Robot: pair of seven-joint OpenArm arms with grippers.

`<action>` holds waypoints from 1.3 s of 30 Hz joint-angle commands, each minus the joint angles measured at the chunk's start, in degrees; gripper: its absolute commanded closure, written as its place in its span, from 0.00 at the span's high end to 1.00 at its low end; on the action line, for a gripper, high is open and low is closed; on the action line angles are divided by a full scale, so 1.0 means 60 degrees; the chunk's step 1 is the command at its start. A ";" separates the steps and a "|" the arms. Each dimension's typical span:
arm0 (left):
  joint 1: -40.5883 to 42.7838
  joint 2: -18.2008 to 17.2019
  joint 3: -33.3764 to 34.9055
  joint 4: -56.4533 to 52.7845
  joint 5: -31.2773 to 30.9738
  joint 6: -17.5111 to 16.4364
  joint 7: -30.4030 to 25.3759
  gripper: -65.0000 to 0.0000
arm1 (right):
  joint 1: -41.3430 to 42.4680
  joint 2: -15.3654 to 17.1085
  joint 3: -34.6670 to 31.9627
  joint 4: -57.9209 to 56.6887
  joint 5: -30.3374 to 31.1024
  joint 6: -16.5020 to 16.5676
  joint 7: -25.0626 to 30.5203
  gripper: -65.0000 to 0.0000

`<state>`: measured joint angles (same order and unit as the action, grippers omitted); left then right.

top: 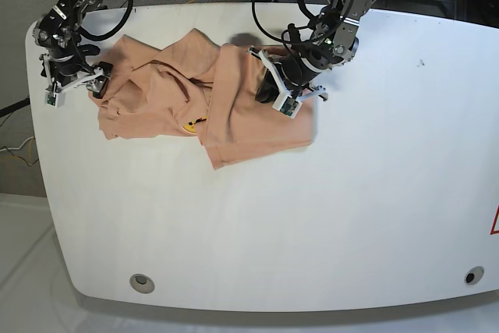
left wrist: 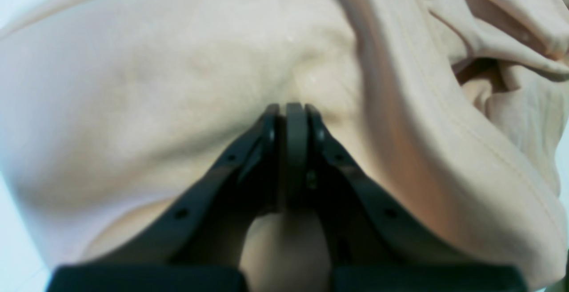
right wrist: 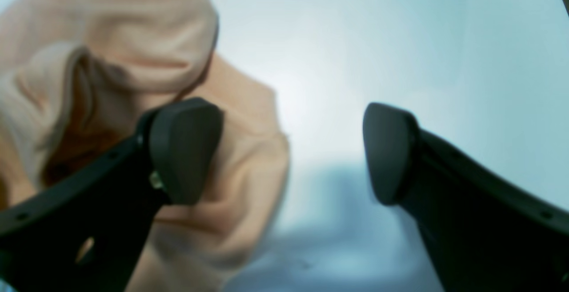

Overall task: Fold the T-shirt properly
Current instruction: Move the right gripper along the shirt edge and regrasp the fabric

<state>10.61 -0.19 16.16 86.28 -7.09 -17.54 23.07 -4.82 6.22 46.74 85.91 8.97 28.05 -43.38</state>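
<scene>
In my left wrist view my left gripper (left wrist: 294, 110) fills the lower middle of the frame, its jaws clenched together with their tips pressed into the T-shirt (left wrist: 178, 87); I cannot tell whether any fabric is pinched between them; the cloth spreads pale and smooth across the left and centre, and bunches into folds at the upper right. In my right wrist view my right gripper (right wrist: 289, 154) stands released, jaws wide apart with the shirt's edge between them, not gripped; the left one overlaps crumpled fabric at the left of the frame, the right one hangs over the bare white table (right wrist: 400, 38). In the base view the shirt lies rumpled in the upper left of the table, between my two arms, a small yellow mark (top: 189, 125) near its middle.
</scene>
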 commanded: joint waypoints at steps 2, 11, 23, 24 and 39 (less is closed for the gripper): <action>-0.0076 0.0038 -0.0005 0.0089 0.0017 0.0030 -0.0028 0.02 | 0.0078 0.0143 0.0056 -0.0128 0.0006 0.0020 0.0174 0.79; -0.0076 0.0082 0.0009 0.0089 0.0017 0.0030 -0.0028 0.02 | 0.0063 -0.0209 0.0100 -0.0201 0.0050 0.0431 0.0174 0.79; -0.0076 0.0053 0.0009 0.0089 0.0017 0.0030 -0.0028 0.02 | -0.0332 -0.0326 0.0100 -0.0142 0.2468 0.0387 -0.0588 0.79; -0.0076 0.0053 0.0009 0.0089 0.0017 0.0030 -0.0028 0.02 | -0.0406 -0.0326 0.0085 -0.0142 0.2702 0.0357 -0.0646 0.78; -0.0076 0.0082 0.0009 0.0089 0.0032 0.0030 -0.0028 0.02 | -0.0508 -0.0604 0.0041 -0.0128 0.3318 0.0387 -0.1027 0.78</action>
<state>10.61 -0.03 16.16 86.28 -7.09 -17.52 23.07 -7.66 3.49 47.20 85.08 29.95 30.70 -46.70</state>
